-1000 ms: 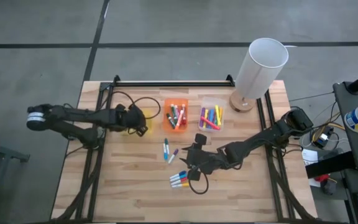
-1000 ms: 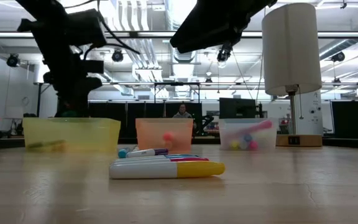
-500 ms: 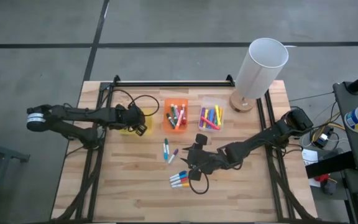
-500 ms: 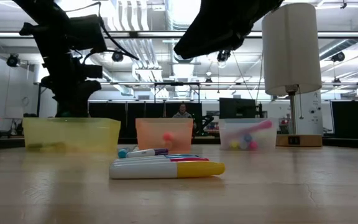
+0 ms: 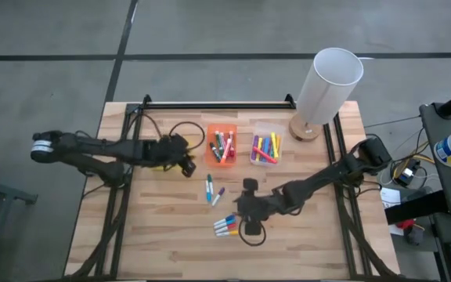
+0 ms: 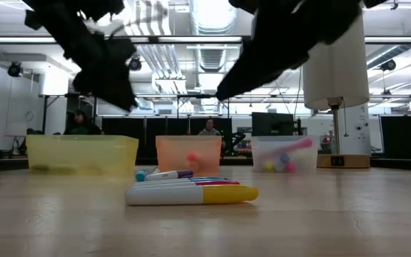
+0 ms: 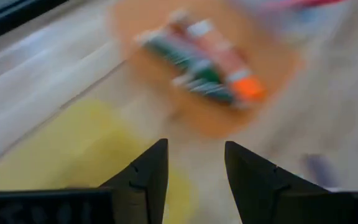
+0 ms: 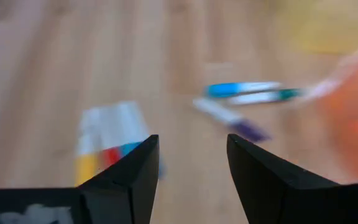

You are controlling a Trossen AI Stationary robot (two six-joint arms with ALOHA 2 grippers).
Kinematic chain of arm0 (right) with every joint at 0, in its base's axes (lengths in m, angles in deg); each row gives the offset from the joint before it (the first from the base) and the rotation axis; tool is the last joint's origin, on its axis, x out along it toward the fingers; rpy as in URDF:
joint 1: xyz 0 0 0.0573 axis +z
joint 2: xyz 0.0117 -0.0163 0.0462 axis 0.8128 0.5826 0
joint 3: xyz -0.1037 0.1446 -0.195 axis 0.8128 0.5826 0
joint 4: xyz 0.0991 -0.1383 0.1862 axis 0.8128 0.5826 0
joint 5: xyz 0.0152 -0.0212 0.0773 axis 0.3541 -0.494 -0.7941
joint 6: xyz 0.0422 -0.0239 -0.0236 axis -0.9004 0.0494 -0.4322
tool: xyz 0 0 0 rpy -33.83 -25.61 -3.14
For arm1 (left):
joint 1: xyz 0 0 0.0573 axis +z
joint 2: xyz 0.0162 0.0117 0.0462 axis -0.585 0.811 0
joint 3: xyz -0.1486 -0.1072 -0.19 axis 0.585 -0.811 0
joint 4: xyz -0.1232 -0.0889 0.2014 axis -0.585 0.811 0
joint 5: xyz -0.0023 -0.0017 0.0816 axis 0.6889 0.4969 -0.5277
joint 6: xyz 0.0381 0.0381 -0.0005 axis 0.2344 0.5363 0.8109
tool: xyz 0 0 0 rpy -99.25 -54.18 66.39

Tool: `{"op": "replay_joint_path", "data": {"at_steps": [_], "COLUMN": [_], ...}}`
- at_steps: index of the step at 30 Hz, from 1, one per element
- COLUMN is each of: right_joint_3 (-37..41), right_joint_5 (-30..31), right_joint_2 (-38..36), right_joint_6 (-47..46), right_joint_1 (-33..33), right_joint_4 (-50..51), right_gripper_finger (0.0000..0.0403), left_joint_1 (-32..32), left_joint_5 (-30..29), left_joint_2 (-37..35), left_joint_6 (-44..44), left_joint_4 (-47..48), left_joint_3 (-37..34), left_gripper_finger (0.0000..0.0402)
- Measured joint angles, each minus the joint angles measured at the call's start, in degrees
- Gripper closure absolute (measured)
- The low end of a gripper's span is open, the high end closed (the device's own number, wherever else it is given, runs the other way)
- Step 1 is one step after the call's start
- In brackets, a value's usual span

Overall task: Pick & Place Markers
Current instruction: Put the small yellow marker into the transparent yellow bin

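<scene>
Both sets of jaws stand parted with nothing between them. The left gripper (image 5: 185,163) hangs left of centre in the high view, just off the corner of the yellow bin (image 5: 163,150) and close to the orange bin (image 5: 221,146). The right gripper (image 5: 248,210) sits lower, near the middle, right beside a cluster of markers (image 5: 226,226) lying flat side by side, their long axes running roughly left to right with a slight upward tilt to the right, white barrels with blue, red and yellow caps. Three more markers (image 5: 212,190), one with a blue cap, one with a green cap and one purple-tipped, lie between the cluster and the bins, pointing roughly up the frame. Others fill the orange bin and the clear bin (image 5: 265,147), mostly lengthwise up and down. No writing on any of them is readable. A white lamp (image 5: 326,88) stands at the table's (image 5: 163,235) upper right.
</scene>
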Motion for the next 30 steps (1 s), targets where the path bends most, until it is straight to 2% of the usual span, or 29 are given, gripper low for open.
{"op": "replay_joint_path", "data": {"at_steps": [2,4,9,13,24,30], "right_joint_3": [-0.02,-0.06,-0.09,-0.13,-0.15,-1.96], "right_joint_5": [-6.21,-9.91,-10.9,-11.9,-10.23,-9.96], "right_joint_2": [0.59,1.43,3.39,4.92,8.73,14.58], "right_joint_6": [0.24,0.12,-2.2,-6.72,-10.61,-12.18], "right_joint_1": [0.21,0.53,1.54,2.53,5.84,5.8], "right_joint_4": [-0.15,-0.57,-0.52,-0.9,-7.39,-9.3], "right_gripper_finger": [0.0227,0.023,0.024,0.0246,0.0259,0.0257], "left_joint_1": [-4.07,-8.36,-17.47,-21.37,-23.25,-23.78], "left_joint_5": [-0.7,-2.5,-4.17,-4.28,-3.28,-2.26], "left_joint_2": [-0.48,-0.7,-0.51,-0.43,0.11,-0.03], "left_joint_6": [0.76,2.59,12.84,19.84,22.19,22.35], "left_joint_4": [-5.44,-12.63,-33.01,-41.1,-42.3,-41.13], "left_joint_3": [-0.06,-0.06,-0.07,-0.08,-0.13,-0.13], "left_gripper_finger": [0.025,0.025,0.025,0.025,0.025,0.025]}}
